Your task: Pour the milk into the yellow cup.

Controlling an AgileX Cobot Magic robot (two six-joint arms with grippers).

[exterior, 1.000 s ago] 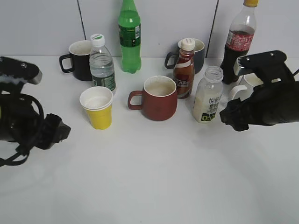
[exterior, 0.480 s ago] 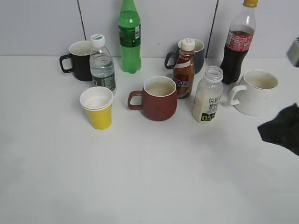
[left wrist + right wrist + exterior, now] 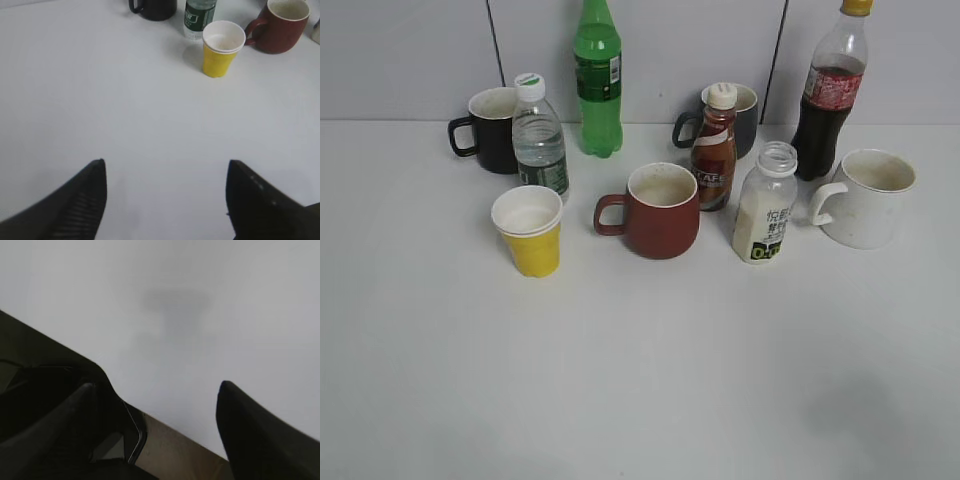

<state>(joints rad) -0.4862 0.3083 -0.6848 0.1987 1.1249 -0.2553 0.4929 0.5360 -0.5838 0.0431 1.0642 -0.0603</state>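
The milk bottle (image 3: 764, 205) stands upright and capless on the white table, right of the red-brown mug (image 3: 658, 211). The yellow cup (image 3: 529, 230) stands left of that mug; it also shows in the left wrist view (image 3: 220, 48) at the top. Neither gripper shows in the exterior view. My left gripper (image 3: 166, 167) is open and empty over bare table, well short of the cup. My right gripper (image 3: 156, 390) is open and empty over the table's edge, with no task object in its view.
A water bottle (image 3: 538, 135), black mug (image 3: 492, 128), green bottle (image 3: 597, 78), coffee bottle (image 3: 714, 147), dark mug (image 3: 745, 110), cola bottle (image 3: 830, 90) and white mug (image 3: 865, 197) stand along the back. The right wrist view shows the table edge and a dark frame (image 3: 60, 395).
Both arms have drawn back out of the exterior view, the left one first, then the right. The bottles and cups have not moved.
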